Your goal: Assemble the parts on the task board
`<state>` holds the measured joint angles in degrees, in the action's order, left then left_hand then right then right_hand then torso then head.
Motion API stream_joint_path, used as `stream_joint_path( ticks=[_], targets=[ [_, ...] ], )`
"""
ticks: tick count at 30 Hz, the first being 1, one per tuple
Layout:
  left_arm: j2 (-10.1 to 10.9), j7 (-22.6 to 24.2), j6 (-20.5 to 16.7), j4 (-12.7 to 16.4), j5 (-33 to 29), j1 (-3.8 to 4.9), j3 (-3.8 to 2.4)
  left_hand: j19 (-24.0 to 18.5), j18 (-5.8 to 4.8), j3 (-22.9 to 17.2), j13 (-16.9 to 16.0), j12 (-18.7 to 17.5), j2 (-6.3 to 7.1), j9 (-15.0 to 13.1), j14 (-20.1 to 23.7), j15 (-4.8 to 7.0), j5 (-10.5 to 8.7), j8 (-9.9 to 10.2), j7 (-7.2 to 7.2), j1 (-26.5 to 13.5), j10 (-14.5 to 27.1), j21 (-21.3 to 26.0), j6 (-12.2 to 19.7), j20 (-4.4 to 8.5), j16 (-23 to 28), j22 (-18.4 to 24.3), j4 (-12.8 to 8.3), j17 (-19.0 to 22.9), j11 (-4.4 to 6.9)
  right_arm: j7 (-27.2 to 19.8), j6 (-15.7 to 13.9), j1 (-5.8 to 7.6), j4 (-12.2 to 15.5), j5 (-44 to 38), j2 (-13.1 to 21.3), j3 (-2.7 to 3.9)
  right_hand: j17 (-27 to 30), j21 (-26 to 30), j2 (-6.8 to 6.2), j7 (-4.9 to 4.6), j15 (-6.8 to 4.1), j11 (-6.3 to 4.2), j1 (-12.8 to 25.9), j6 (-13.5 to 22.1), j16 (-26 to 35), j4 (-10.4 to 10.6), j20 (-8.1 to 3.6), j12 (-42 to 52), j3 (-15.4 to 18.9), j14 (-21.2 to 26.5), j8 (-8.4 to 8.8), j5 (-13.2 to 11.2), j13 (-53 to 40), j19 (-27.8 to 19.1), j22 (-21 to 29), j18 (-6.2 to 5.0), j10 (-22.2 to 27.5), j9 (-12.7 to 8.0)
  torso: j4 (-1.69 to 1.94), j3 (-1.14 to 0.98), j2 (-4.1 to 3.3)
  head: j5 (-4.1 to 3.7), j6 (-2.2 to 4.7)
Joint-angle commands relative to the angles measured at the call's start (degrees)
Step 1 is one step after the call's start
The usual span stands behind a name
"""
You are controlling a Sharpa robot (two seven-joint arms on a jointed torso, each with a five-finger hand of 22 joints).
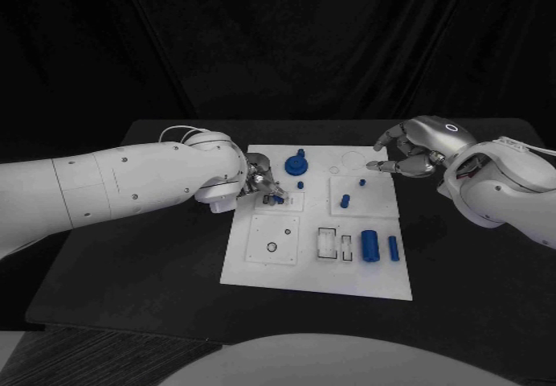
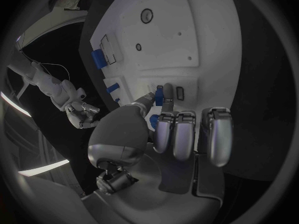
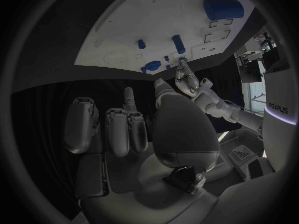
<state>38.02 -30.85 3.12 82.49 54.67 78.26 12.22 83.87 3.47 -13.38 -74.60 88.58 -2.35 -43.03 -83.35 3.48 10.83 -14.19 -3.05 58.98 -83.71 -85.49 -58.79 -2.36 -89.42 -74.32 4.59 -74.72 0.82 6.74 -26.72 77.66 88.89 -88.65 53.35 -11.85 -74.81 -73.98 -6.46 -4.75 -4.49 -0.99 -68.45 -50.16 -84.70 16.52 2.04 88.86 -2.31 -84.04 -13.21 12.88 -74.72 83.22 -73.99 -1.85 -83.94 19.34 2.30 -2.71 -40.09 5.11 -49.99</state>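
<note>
Left robot hand (image 1: 257, 183) is pinching a small blue peg (image 2: 159, 95) at the task board (image 1: 290, 277)'s left-middle recess, right robot hand (image 1: 408, 149) hovering empty, fingers loosely curled, off the far right corner; peg is looking light, rigid, slick, so gripping mid-shaft is seeming best.
</note>
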Motion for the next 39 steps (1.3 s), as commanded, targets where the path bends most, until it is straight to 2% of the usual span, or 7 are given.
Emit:
stream_joint_path(
  ticks=[1, 8, 11, 14, 21, 32, 39],
  targets=[
    [-0.1, 1.5, 0.3, 0.0, 0.1, -0.12, -0.04, 0.5, -1.39, -0.3, -15.4, 1.4, -0.1, -0.7, -6.6, 0.56, -0.22, 0.6, 0.3, -0.3, -6.3, 1.0, -0.6, -0.11, -0.6, -9.4, 0.9, -15.3, 0.46, 1.2, 0.4, -0.15, 0.0, -0.1, 0.0, 0.04, -6.5, 1.4, 0.83, -0.22, 0.32, 0.49, -0.4, 0.3, 0.7, 0.0, 0.13, 1.1, -1.6, -4.1, -0.55, 1.4, -15.3, -0.1, -10.9, -1.95, -6.1, -0.6, -0.01, -0.02, 0.01, -0.01, -0.01],
    [-0.2, 1.5, 0.6, -0.2, 0.1, -0.13, -0.04, 0.4, -1.33, 0.4, -15.4, 1.4, 0.2, -0.9, -6.6, 0.54, -0.95, 0.5, 0.27, -0.8, -6.3, 1.3, -0.8, -0.11, -0.6, -9.2, 1.4, -15.3, 0.42, 1.3, 0.5, -0.16, -0.1, -0.1, 0.0, 0.04, -6.5, 1.4, 0.83, -0.22, 0.32, 0.49, -0.4, 0.3, 0.7, 0.0, 0.13, 1.1, -1.6, -4.1, -0.55, 1.4, -15.3, -0.1, -10.9, -1.95, -6.1, -0.6, -0.02, 0.01, 0.0, 0.02, -0.01],
    [-0.2, 1.4, 0.8, -0.2, 0.1, -0.13, -0.04, 0.3, -1.3, 1.4, -15.4, 1.4, 0.36, -1.2, -6.6, 0.5, -3.56, 0.6, 0.19, -1.5, -6.3, 1.4, -0.8, -0.15, -0.6, -9.2, 2.3, -15.3, 0.36, 1.3, 0.6, -0.16, -0.1, -0.1, 0.0, 0.04, -6.5, 1.4, 0.86, -0.23, 0.33, 0.5, -0.4, 0.3, 0.7, 0.0, 0.14, 1.1, -1.6, -4.1, -0.55, 1.4, -15.3, -0.1, -11.0, -1.95, -6.1, -0.6, -0.02, -0.02, 0.0, 0.0, -0.01],
    [-0.2, 1.2, 1.1, -0.3, 0.1, -0.13, -0.04, 0.2, -1.29, 1.7, -15.4, 1.4, 0.39, -1.2, -6.6, 0.47, -4.29, 0.6, 0.14, -1.7, -6.3, 1.5, -0.8, -0.17, -0.6, -9.1, 2.6, -15.3, 0.33, 1.4, 0.6, -0.16, -0.1, -0.1, 0.0, 0.04, -6.5, 1.4, 0.86, -0.23, 0.33, 0.5, -0.4, 0.3, 0.7, 0.0, 0.14, 1.1, -1.6, -4.1, -0.55, 1.4, -15.3, -0.1, -11.0, -1.95, -6.1, -0.6, -0.01, -0.02, 0.0, 0.04, -0.01],
    [-0.4, 0.9, 1.7, -0.5, 0.1, -0.14, -0.04, 0.2, -1.24, 4.0, -15.4, 1.4, 0.76, -1.6, -6.6, 0.36, -7.56, 0.9, 0.01, -3.1, -6.3, 1.7, -0.7, -0.28, -0.6, -9.1, 4.5, -15.3, 0.19, 1.4, 0.8, -0.19, -0.1, -0.1, -0.1, 0.04, -6.5, 1.4, 0.86, -0.23, 0.33, 0.5, -0.4, 0.3, 0.7, 0.0, 0.14, 1.1, -1.6, -4.1, -0.55, 1.4, -15.3, -0.1, -11.0, -1.95, -6.1, -0.6, 0.0, 0.01, 0.02, 0.11, -0.01],
    [-0.3, 0.7, 2.0, -0.6, 0.1, -0.16, -0.04, 0.1, -1.22, 8.6, -15.4, 1.4, 1.92, -2.4, -6.6, 0.32, -8.04, 1.0, -0.06, -5.7, -6.3, 1.9, -0.7, -0.31, -0.6, -9.2, 7.8, -15.3, 0.14, 1.5, 0.9, -0.31, -0.3, -0.1, -0.1, 0.04, -6.4, 1.5, 0.88, -0.24, 0.34, 0.51, -0.5, 0.3, 0.7, 0.0, 0.15, 1.1, -1.6, -4.1, -0.55, 1.5, -15.3, -0.1, -10.9, -1.96, -6.1, -0.7, 0.0, 0.01, 0.0, 0.18, -0.01],
    [-0.4, 0.9, 1.9, -0.7, 0.1, -0.18, -0.04, 0.1, -1.2, 9.5, -15.4, 1.4, 1.65, -3.3, -6.6, 0.38, -8.03, 0.4, 0.11, -5.5, -6.3, 2.0, -1.1, -0.27, -0.6, -9.2, 8.5, -15.3, 0.25, 1.5, 1.0, -0.4, -0.3, -0.1, -0.1, 0.04, -6.4, 1.5, 0.88, -0.24, 0.34, 0.51, -0.5, 0.3, 0.7, 0.0, 0.15, 1.1, -1.6, -4.1, -0.55, 1.5, -15.3, -0.1, -10.9, -1.96, -6.1, -0.7, 0.0, 0.01, 0.02, 0.17, -0.01]
  ],
)
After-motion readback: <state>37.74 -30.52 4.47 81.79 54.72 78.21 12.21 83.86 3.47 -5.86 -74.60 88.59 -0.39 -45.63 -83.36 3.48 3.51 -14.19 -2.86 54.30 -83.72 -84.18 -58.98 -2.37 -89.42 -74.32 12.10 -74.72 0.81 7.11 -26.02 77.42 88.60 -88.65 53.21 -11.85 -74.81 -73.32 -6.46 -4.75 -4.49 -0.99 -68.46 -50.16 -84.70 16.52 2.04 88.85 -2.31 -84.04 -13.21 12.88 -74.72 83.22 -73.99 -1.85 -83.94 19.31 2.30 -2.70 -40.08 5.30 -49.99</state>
